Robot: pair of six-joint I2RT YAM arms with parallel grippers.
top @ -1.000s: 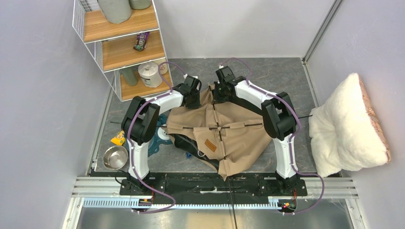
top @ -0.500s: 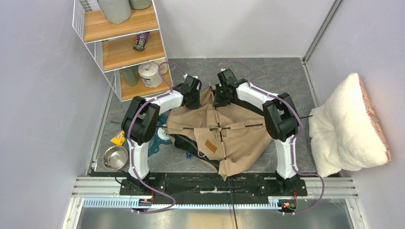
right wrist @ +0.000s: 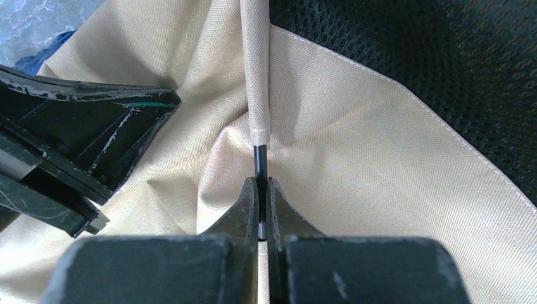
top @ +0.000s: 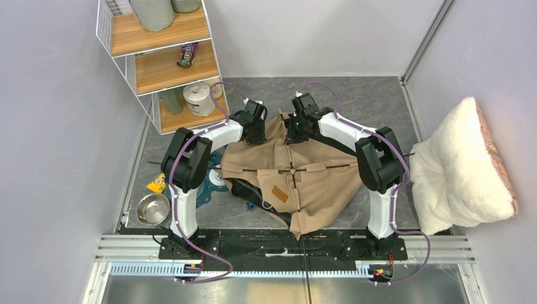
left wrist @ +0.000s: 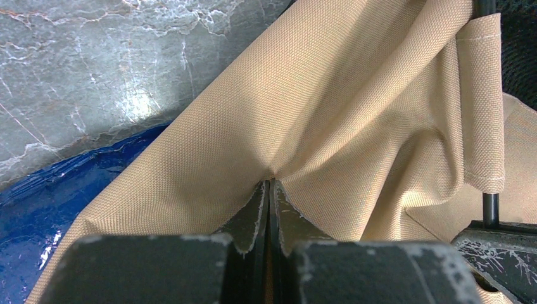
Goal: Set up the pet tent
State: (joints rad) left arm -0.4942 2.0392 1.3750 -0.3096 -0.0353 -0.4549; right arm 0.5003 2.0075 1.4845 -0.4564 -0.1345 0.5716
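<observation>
Currently, pole-fitting step: left gripper (left wrist: 268, 185) pinches tent (left wrist: 354, 107) fabric, right gripper (right wrist: 264, 182) clamps 1 black pole (right wrist: 260, 158); next, probably, pole end seated into corner.

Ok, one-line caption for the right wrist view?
Right gripper pinches the thin black pole emerging from a tan sleeve of the pet tent.

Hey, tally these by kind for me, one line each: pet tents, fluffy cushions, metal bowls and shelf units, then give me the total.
Pet tent: 1
Fluffy cushion: 1
Metal bowl: 1
Shelf unit: 1
Total: 4
</observation>
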